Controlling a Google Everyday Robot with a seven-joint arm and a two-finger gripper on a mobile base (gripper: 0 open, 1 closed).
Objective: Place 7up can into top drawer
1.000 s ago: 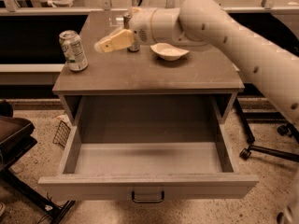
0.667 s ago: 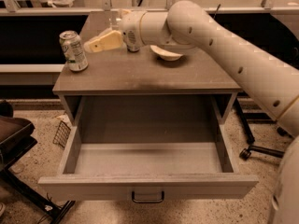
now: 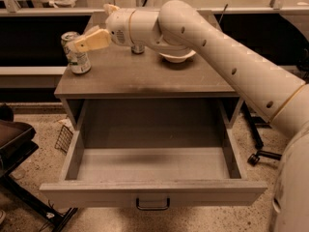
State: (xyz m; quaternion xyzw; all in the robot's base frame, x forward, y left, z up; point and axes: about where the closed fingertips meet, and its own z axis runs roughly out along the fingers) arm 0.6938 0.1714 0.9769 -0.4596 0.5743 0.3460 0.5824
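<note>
1. Looking down at the cabinet, I see the gripper (image 3: 91, 29) over the left rear part of the cabinet top (image 3: 145, 79), with the arm (image 3: 227, 62) reaching in from the right.
2. The fingers are spread apart with nothing between them. The broad near finger (image 3: 91, 40) points left and slightly down, and the tip of the far finger (image 3: 110, 7) shows above and behind it.
3. The 7up can (image 3: 77, 57) stands upright at the left edge of the cabinet top, right at the tip of the near finger. That tip overlaps the can's upper part from my angle, and I cannot tell whether they touch.
4. The top drawer (image 3: 96, 195) is pulled fully out, below and in front of the fingers. Its small handle (image 3: 152, 204) sits at the centre of the front panel.
5. Behind the fingers, near the wrist, a slim dark can (image 3: 138, 49) stands partly hidden.
6. A white bowl (image 3: 176, 57) sits just right of that can, under the arm.
</note>
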